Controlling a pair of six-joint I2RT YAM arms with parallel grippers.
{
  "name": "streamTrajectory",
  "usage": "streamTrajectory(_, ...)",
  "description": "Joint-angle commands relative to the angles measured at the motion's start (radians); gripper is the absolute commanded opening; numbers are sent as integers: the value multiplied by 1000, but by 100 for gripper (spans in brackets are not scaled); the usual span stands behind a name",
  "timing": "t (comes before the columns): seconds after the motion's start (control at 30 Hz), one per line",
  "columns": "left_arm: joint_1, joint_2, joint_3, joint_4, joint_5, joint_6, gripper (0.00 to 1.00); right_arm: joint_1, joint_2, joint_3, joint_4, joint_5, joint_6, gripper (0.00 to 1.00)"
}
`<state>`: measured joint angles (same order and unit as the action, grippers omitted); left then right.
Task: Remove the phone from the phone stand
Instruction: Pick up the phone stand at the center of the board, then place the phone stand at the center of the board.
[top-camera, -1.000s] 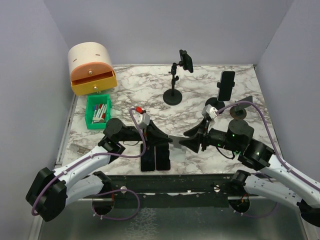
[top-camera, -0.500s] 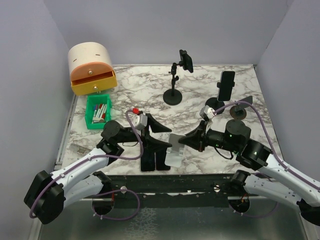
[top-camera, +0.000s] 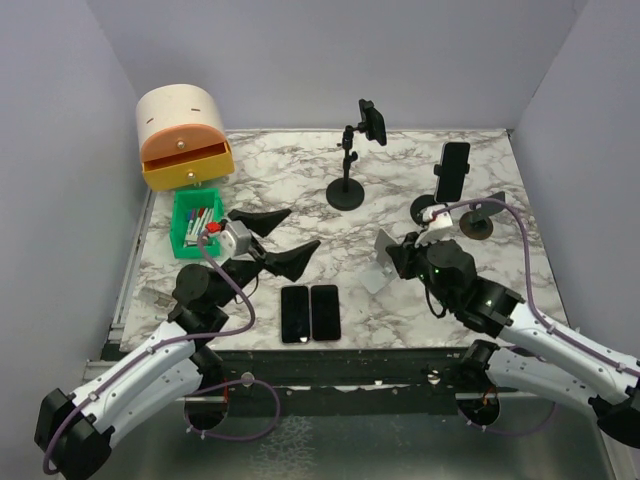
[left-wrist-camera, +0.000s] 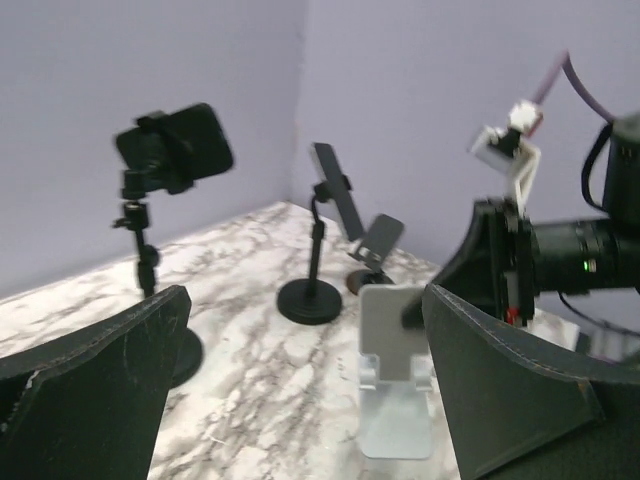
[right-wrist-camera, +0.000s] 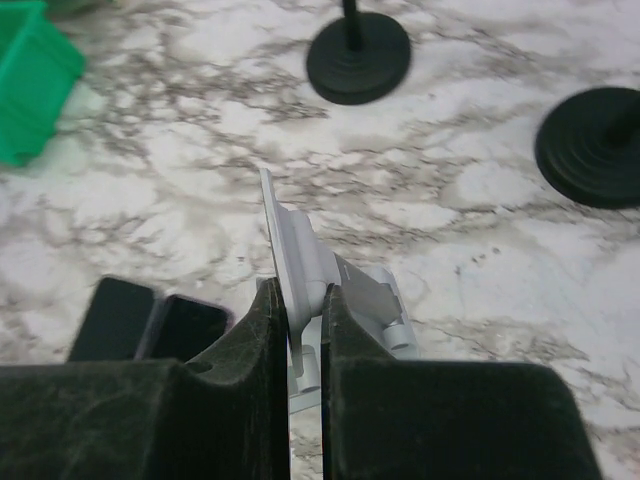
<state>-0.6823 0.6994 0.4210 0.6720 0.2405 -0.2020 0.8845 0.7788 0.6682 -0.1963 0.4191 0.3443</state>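
Phones (top-camera: 310, 313) already lie flat side by side near the front of the table (top-camera: 300, 195), so the right gripper (right-wrist-camera: 298, 300), clamped on the thin plate of the white stand (right-wrist-camera: 292, 235), should probably set it down gently clear of them, while the left gripper (top-camera: 275, 238) hangs wide open.

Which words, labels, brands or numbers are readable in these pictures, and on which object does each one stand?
No text can be read in any view.
Phones lying flat on the table: dark screens, nothing shown.
White phone stand in the right gripper: plain, no print visible.
Markers in the green bin: any print is too small to read.
Drawer box: no label visible.
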Motion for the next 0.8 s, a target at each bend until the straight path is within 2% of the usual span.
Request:
streamTrajectory(0.0,-2,-70,-30,-38,-274,46,99,-87,48,-44,20,199,135,1)
streamTrajectory(0.13,-2,-88,-29,-43,-296,38,99,-326,53,-107,34,47,235,1)
streamTrajectory(0.27,-2,-89,-26,-47,-301,10,99,-503,39,-151,52,24,293,0)
streamTrajectory(0.53,-2,-107,-10,-60,-277,-35,99,-666,23,-202,120,137,333,0)
streamTrajectory(0.77,-2,-153,-7,-66,-266,-74,99,-758,69,-259,336,183,239,0)
